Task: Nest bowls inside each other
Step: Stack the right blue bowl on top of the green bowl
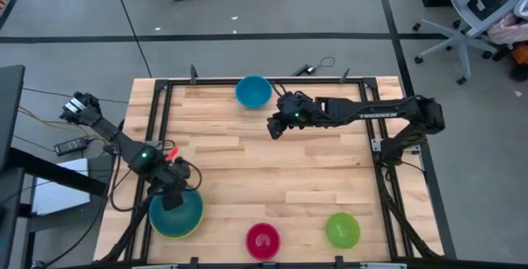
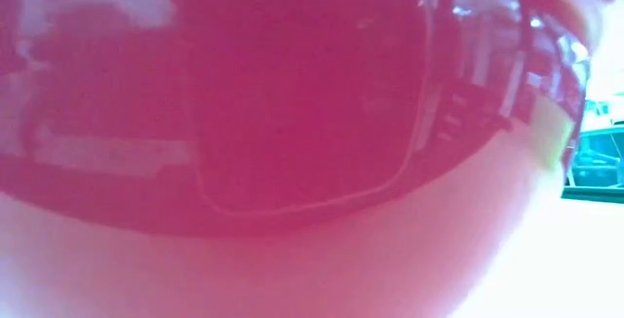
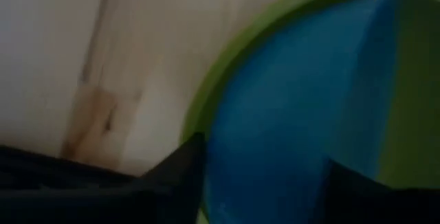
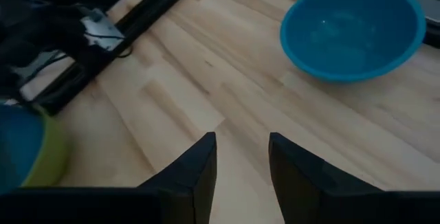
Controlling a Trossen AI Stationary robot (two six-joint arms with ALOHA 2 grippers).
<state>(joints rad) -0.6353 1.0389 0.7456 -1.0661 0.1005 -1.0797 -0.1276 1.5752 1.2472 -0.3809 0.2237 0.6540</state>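
A large lime-green bowl stands on the table near the front left, with a blue bowl nested inside it. My left gripper points down over them, open, its fingers standing apart over the blue bowl. Another blue bowl rests upright at the far edge. My right gripper hovers open just in front of it, with nothing between its fingers. A magenta bowl and a small green bowl sit at the near edge. My left gripper stands open over the nested blue bowl, one finger by its rim and the other over its inside. Whether either finger touches the bowl I cannot tell.
A black frame borders the wooden table. The magenta bowl fills the low view and hides the table behind it. Bare wood lies in the table's middle.
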